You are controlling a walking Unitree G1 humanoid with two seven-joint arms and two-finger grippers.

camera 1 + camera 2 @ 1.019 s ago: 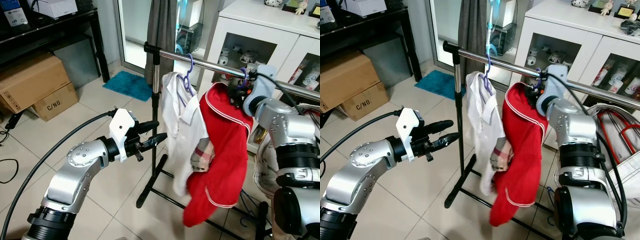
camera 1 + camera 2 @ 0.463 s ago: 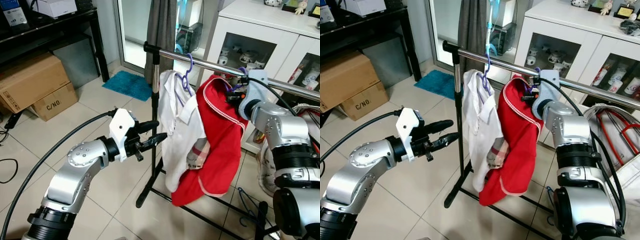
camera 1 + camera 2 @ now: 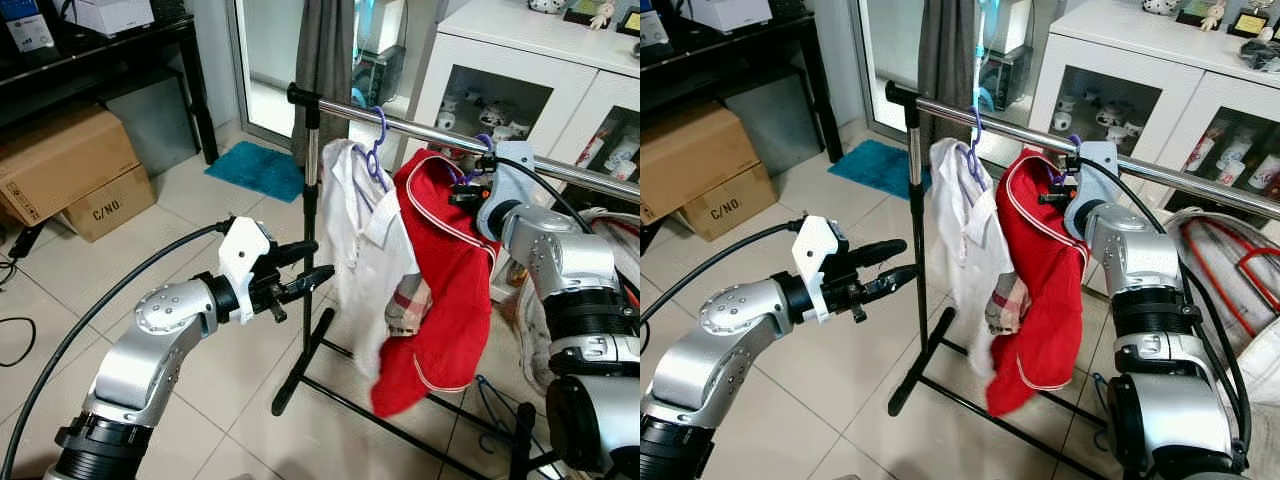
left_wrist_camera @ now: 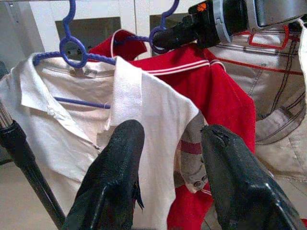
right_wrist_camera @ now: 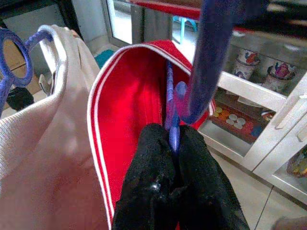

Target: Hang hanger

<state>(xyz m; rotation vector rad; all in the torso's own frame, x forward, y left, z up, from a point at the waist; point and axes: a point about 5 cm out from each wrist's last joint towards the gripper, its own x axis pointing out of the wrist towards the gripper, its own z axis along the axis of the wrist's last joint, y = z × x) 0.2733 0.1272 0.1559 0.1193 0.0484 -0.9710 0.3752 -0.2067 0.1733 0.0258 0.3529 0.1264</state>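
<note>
Jaws of the left gripper [image 3: 310,264] stand spread and empty on the near side of the rail [image 3: 420,128], level with the white shirt [image 3: 365,255] that already hangs from it, so this arm is the farther one from the work. Beyond, close under the rail, the right gripper [image 5: 171,143] has its jaws pressed together on the neck of the purple hanger [image 5: 204,62] carrying the red shirt [image 3: 445,270]. The hook rises straight up from the jaws toward the rail, beside the white shirt's hanger; whether it already sits over the rail I cannot tell.
</note>
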